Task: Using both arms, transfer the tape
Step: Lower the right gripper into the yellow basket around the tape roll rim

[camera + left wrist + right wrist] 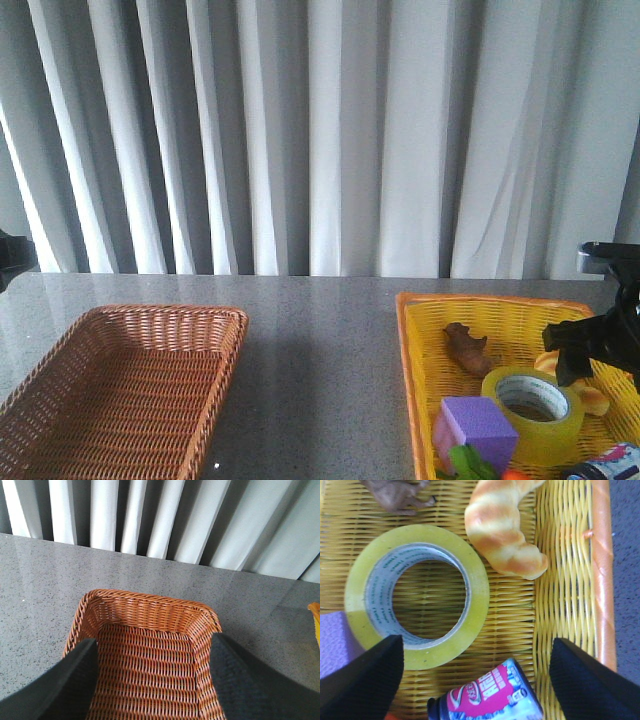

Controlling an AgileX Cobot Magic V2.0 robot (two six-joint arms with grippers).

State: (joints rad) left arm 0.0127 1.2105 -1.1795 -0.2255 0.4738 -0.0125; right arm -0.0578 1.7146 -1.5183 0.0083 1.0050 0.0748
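The right gripper (pixel 475 680) was held wide open above the yellow basket (pixel 570 580), nothing gripped, one finger (pixel 365 675) over the tape's edge. The tape (pixel 417 597) was laid flat in that basket, touching the purple cube (pixel 475 425), with a croissant (pixel 502 530), a can (pixel 487 695) and a brown toy (pixel 395 495) near it. The left gripper (pixel 155 680) was also spread open and empty, over the brown wicker basket (pixel 150 630) on the grey table (pixel 320 330).
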